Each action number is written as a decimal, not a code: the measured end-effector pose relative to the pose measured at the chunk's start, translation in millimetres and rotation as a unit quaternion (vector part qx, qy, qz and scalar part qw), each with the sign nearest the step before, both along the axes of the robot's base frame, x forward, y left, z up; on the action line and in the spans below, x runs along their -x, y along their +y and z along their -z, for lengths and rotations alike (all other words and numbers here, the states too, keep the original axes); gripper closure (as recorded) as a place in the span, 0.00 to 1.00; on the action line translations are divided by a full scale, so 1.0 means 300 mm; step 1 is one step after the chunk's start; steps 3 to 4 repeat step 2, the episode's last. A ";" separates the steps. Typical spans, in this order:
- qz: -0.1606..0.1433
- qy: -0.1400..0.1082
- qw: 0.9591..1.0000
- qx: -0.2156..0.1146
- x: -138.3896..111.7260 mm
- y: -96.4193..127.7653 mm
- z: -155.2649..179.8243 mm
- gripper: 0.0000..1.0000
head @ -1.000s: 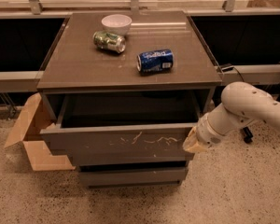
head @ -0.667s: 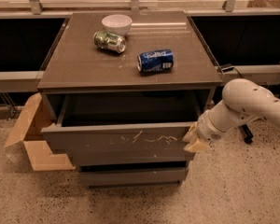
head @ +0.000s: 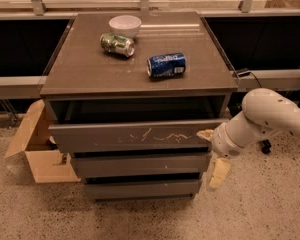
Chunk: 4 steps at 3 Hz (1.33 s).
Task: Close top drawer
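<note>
The top drawer [head: 135, 135] is a wide grey-brown drawer with pale squiggly scratches on its front. It stands out only a little from the cabinet [head: 140, 69], with a dark gap above it. My gripper [head: 210, 151] is at the drawer front's right end, on a white arm that comes in from the right. One pale fingertip [head: 205, 133] touches the front's right edge and the other finger [head: 217, 173] hangs lower, so the fingers are spread apart and hold nothing.
Two plain grey drawer fronts [head: 140, 165] sit below. On the cabinet top lie a blue can [head: 166, 65], a green can [head: 117, 44] and a white bowl [head: 125, 24]. An open cardboard box [head: 37, 149] stands at the cabinet's left.
The top drawer has slid inward and now sticks out much less. My gripper has barely moved and is still at its right end.
</note>
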<state>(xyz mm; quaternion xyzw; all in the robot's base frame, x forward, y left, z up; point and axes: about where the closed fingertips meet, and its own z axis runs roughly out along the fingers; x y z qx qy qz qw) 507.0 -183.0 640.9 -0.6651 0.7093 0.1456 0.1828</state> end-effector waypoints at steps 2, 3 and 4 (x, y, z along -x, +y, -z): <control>-0.039 0.010 0.999 -0.028 0.167 0.037 -0.070 0.00; -0.039 0.010 0.999 -0.028 0.167 0.037 -0.070 0.00; -0.039 0.010 0.999 -0.028 0.167 0.037 -0.070 0.00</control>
